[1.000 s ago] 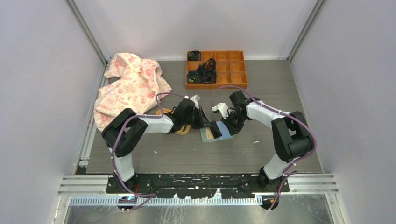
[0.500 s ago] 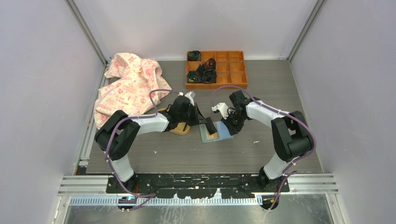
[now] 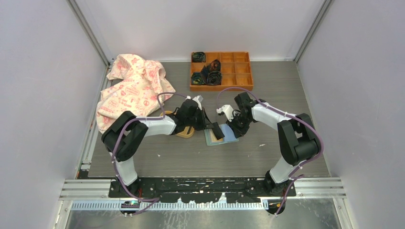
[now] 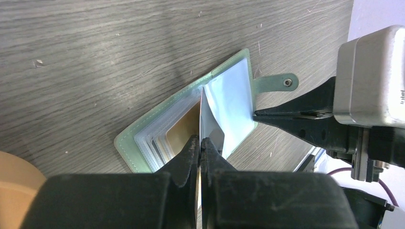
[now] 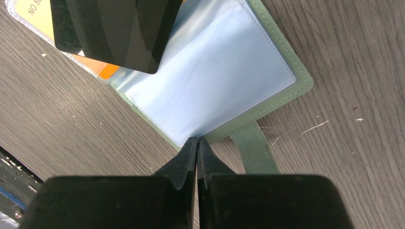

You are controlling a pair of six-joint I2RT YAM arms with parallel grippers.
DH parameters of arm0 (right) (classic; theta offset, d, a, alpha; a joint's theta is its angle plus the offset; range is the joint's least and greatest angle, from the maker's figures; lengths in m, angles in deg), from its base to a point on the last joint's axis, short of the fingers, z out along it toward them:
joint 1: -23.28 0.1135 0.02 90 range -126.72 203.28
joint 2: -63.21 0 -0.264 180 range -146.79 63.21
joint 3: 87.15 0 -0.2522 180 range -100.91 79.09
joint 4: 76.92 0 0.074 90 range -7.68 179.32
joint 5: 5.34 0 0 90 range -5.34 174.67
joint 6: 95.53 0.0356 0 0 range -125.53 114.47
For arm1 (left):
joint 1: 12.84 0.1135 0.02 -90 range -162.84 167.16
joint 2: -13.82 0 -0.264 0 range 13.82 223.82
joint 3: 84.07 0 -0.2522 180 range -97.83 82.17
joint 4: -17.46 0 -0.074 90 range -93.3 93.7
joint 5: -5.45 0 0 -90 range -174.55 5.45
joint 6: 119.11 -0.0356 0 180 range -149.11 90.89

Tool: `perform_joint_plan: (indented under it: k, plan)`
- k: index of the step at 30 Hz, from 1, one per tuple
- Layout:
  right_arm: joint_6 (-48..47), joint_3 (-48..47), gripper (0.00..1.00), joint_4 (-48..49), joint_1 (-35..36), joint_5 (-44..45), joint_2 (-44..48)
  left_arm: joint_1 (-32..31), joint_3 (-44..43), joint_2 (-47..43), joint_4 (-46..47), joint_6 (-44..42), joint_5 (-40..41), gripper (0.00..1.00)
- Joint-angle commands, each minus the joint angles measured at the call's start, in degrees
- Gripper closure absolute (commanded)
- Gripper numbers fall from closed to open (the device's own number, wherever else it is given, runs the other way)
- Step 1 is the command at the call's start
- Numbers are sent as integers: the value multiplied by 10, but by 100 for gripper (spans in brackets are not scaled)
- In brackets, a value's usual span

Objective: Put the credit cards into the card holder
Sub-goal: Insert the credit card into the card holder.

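Observation:
The card holder (image 3: 230,135) lies open on the table, pale green with clear sleeves (image 5: 215,71); its snap strap (image 4: 285,82) sticks out to the side. An orange credit card (image 5: 102,69) sits in one sleeve. My left gripper (image 4: 199,141) is shut on a dark-striped credit card (image 5: 114,28), which I see edge-on in the left wrist view and which is held tilted over the holder's fold (image 3: 217,130). My right gripper (image 5: 197,141) is shut, its tips pinching the edge of the holder's sleeve beside the strap.
A yellow-orange oval dish (image 3: 185,132) sits just left of the holder under the left arm. An orange compartment tray (image 3: 241,71) with dark rolled items stands at the back. A pink-patterned cloth (image 3: 133,88) is heaped at the back left.
My left gripper and its dark card shifted slightly over the holder, first left, then back a little. The right gripper stayed on the holder's edge.

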Motion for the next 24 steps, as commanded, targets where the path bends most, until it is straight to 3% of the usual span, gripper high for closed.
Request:
perform_joint_plan:
  k: [1,24]
  plan:
    - [4,-20,93,-5,4,-1,3,-5,-18,10,3,-4,4,100]
    - [4,-20,93,-7,4,-7,14,-22,-54,71,10,35,-46,100]
